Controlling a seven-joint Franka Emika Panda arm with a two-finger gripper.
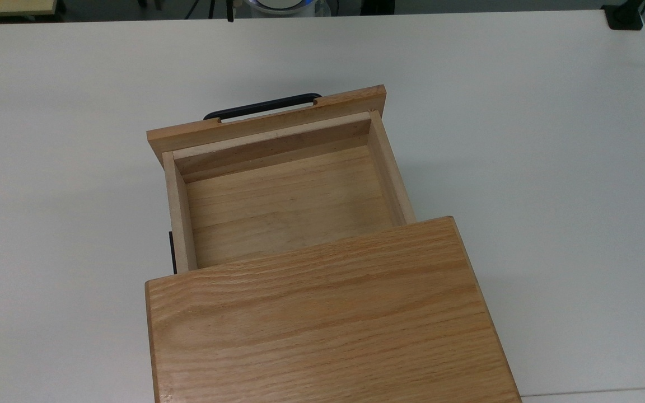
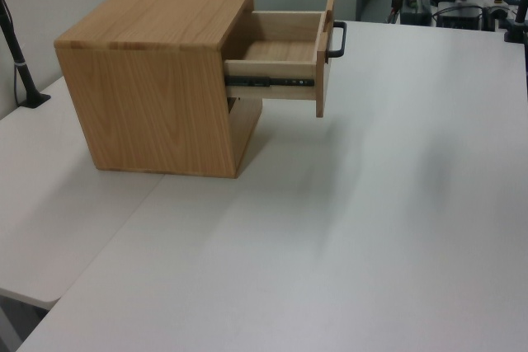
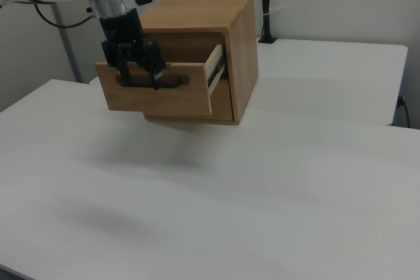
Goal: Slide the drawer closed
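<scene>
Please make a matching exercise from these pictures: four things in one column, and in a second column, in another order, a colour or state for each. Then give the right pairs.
Things:
1. drawer
2. handle
3. cabinet
4. table

Colours or states:
A. white and flat
B. thin black bar
C. pulled out, nothing inside
D. closed oak top, standing on the table

Pairs: 1-C, 2-B, 3-D, 4-A

In the right view the gripper hangs in front of the drawer's front panel, well away from the handle.
</scene>
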